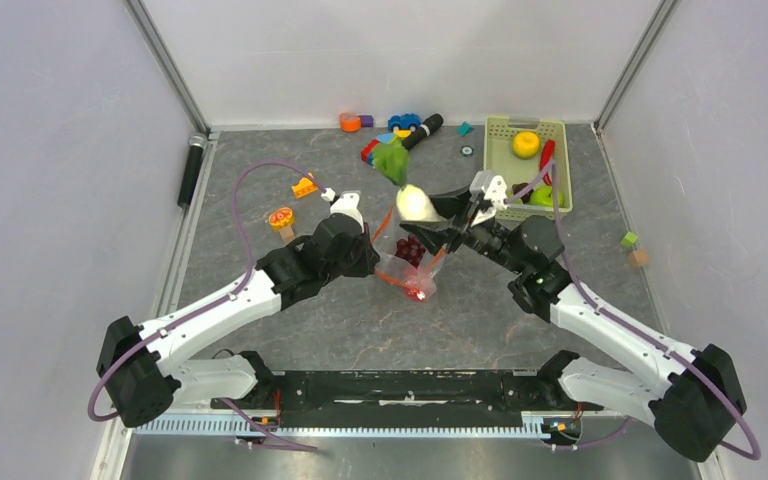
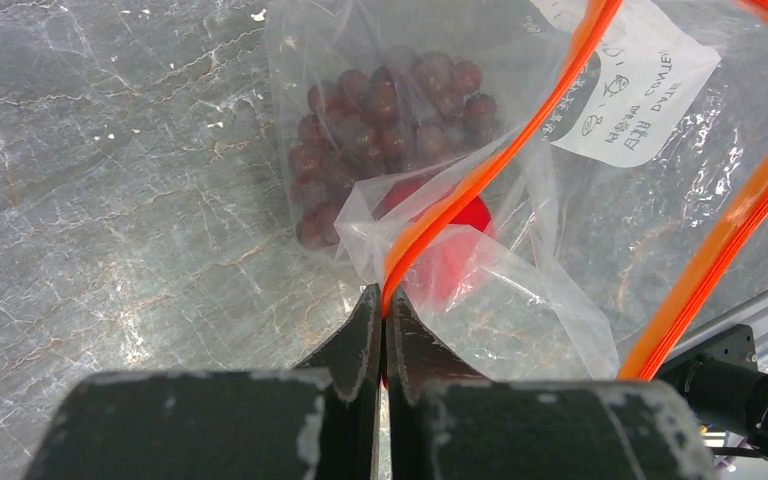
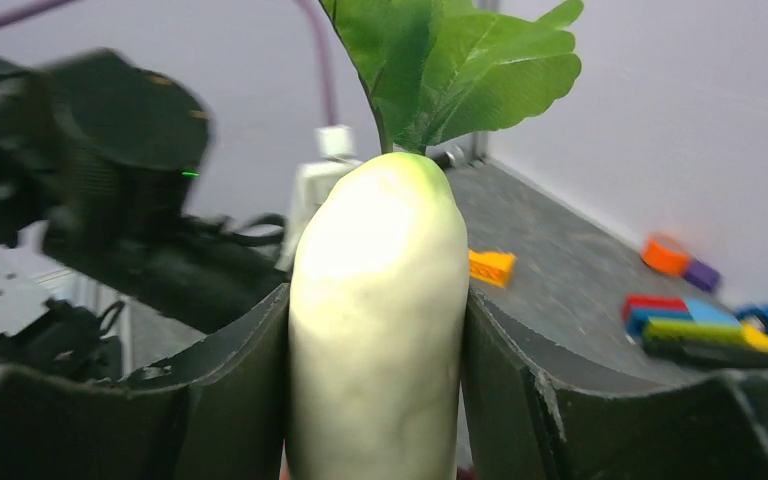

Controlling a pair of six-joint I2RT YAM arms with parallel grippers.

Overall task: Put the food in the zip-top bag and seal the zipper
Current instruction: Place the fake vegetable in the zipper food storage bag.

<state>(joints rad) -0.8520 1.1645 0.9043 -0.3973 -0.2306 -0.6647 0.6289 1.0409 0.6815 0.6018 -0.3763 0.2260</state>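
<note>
One white radish is the piece in hand. It looks like hard, smooth, hollow plastic, so I'd judge it light, rigid and slippery. Its green leaves look thin and floppy, so they're no place to grip. Hold it at mid-body across the width, which is how it's held now.

The right end effector is partly spread and clamped on the radish, both fingers flat against its sides. The leaf end sticks out past the fingertips. From the top view the tip sits just beside the bag mouth, close ahead of the right end effector.

The zip-top bag is thin crinkly film that's limp and won't hold its own shape. Only the zipper has enough stiffness to grab. The left end effector is clenched tight on that orange strip, which runs out from its tips in an open loop. The mouth is probably wide enough for the radish.

Beyond the left fingertips the grape bunch and red apple are already inside, resting low in the bag on the desk.

Risks as I see them: the radish could slide in the grip, or the film could fold over the mouth.
</note>
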